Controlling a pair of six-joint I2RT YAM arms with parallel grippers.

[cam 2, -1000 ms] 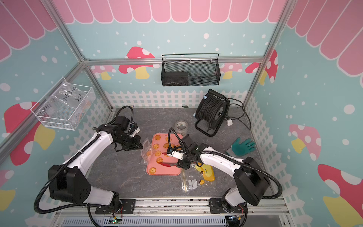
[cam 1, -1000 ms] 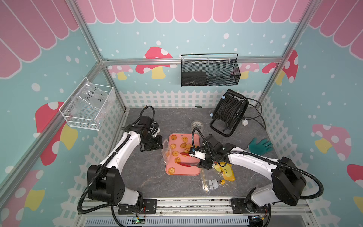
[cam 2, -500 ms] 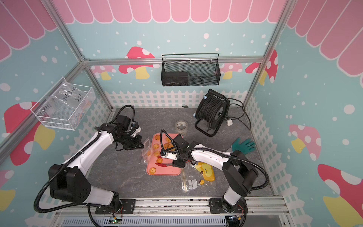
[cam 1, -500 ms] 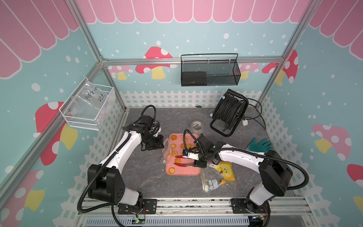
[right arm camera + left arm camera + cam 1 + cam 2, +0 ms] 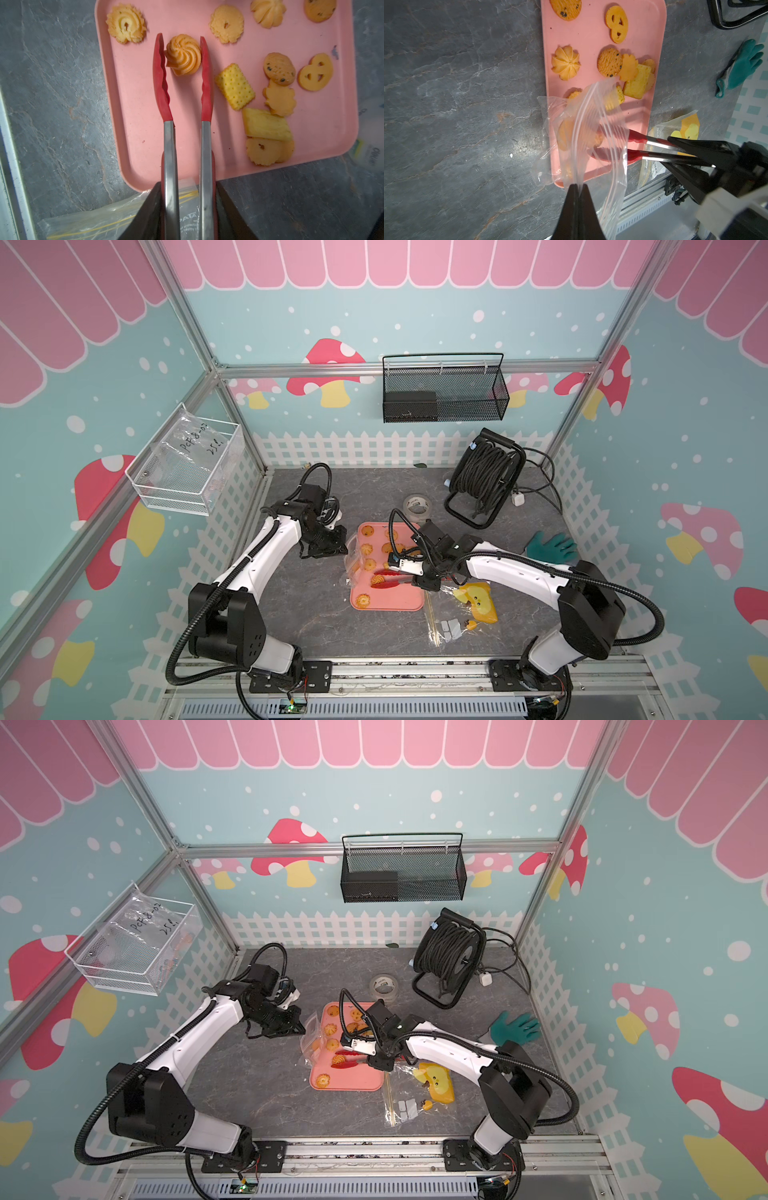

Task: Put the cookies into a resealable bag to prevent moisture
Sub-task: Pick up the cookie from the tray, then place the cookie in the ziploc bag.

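Several golden cookies (image 5: 565,62) lie on a pink tray (image 5: 135,124). My left gripper (image 5: 578,185) is shut on the rim of the clear resealable bag (image 5: 591,128), which hangs open over the tray's left edge with a few cookies showing through it; the bag (image 5: 353,556) shows in both top views. My right gripper (image 5: 188,185) is shut on red-tipped metal tongs (image 5: 169,145). The tongs' tips stand against both sides of a swirled cookie (image 5: 182,55) resting on the tray (image 5: 390,601) near its front.
A larger clear bag with a yellow face-marked item (image 5: 473,601) lies right of the tray, under my right wrist. Behind are a tape roll (image 5: 417,506), a cable reel (image 5: 486,477) and a green glove (image 5: 550,547). A wire basket (image 5: 187,464) hangs on the left wall.
The tongs' arms have drawn closer together around the swirled cookie, and my right arm has shifted a little over the tray. My left arm has kept still with the bag.
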